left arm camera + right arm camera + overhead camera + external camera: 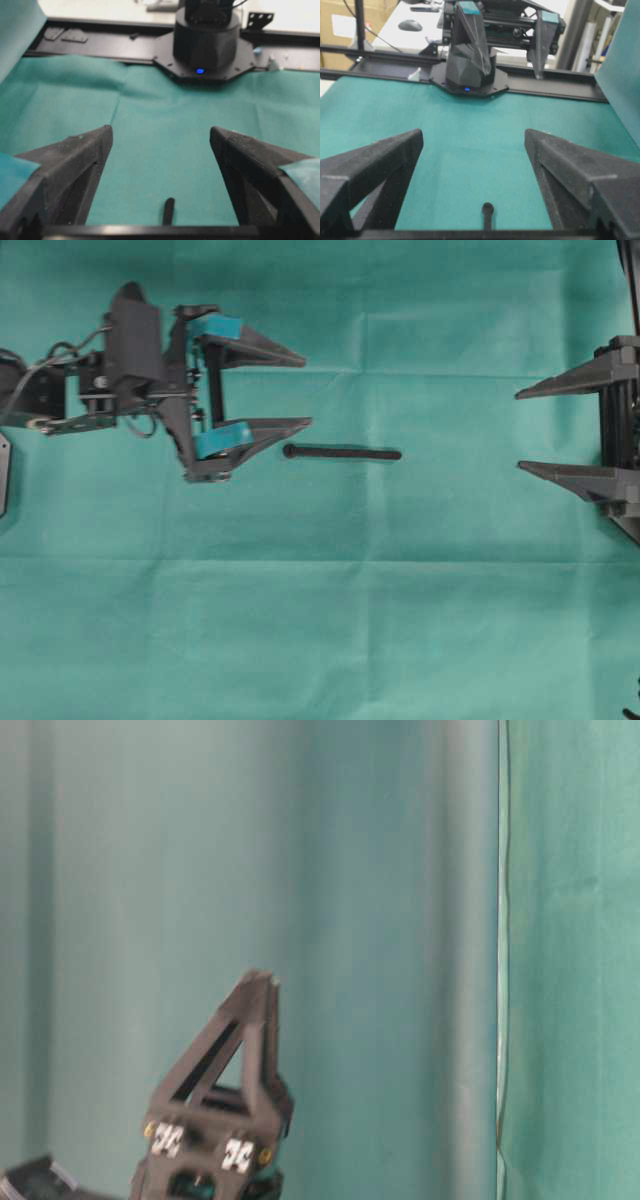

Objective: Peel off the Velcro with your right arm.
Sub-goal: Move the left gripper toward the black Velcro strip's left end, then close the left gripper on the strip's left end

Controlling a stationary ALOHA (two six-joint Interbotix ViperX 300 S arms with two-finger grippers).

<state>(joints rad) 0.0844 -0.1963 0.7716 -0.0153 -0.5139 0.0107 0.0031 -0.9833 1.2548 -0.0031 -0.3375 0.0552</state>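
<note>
The Velcro [342, 452] is a thin black strip lying flat on the green cloth at the middle of the table, its small knob [289, 451] at the left end. My right gripper [519, 430], with plain black fingers, is open and empty at the right edge, well apart from the strip's right end. In the right wrist view [474, 133] the strip's knob end [487, 209] shows low between the fingers. My left gripper [306, 392], with teal tape, is open and empty, its lower finger tip just above the knob in the overhead view. The left wrist view [161, 131] shows the strip's plain end [168, 211].
The green cloth [330, 620] covers the whole table. A green curtain [400, 920] hangs behind in the table-level view, where one plain black finger [250, 1050] stands up. The opposite arm bases show in the left wrist view [206, 40] and the right wrist view [470, 65].
</note>
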